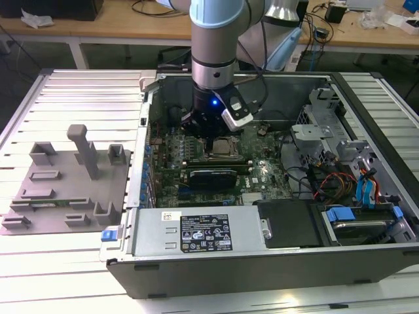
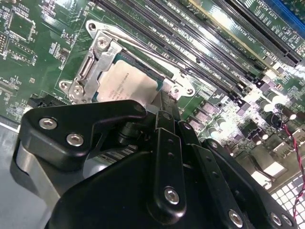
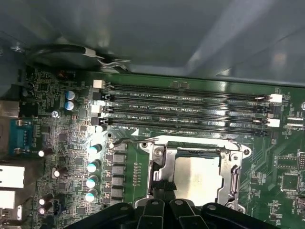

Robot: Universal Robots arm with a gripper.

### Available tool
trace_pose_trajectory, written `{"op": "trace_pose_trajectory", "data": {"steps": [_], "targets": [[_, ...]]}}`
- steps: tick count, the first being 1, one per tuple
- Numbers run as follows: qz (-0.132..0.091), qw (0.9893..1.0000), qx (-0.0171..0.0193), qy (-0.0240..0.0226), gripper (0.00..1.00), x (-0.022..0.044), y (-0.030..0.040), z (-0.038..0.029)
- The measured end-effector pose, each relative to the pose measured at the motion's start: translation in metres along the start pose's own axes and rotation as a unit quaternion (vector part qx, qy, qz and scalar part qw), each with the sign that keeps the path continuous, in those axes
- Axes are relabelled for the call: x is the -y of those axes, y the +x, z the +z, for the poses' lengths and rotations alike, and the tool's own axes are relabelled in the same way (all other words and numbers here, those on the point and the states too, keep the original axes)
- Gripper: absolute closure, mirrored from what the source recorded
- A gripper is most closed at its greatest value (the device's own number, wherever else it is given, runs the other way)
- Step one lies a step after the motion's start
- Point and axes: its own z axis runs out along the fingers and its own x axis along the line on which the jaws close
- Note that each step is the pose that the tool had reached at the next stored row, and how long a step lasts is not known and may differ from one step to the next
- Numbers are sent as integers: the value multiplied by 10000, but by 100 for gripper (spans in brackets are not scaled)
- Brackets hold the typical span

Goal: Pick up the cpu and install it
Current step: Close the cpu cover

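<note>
One flat, square, pale silver cpu (image 3: 196,177) lies inside the socket frame (image 3: 158,167).

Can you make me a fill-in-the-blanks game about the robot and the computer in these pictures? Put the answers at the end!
1. The gripper hangs inside the open computer ___.
2. The cpu lies within the metal socket frame on the ___ motherboard.
3. The grey fixture plate lies on the table, on the exterior view's ___.

Missing words: case; green; left.
</note>
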Motion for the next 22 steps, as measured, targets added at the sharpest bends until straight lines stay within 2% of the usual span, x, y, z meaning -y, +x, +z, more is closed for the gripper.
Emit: {"op": "trace_pose_trajectory", "data": {"steps": [3,12,19,22], "targets": [[4,10000,0,-6,89,-4,12,6],[3,10000,-3,-3,89,-7,23,88],[4,10000,-1,-6,89,-8,23,96],[4,10000,7,-17,89,-11,19,66]]}}
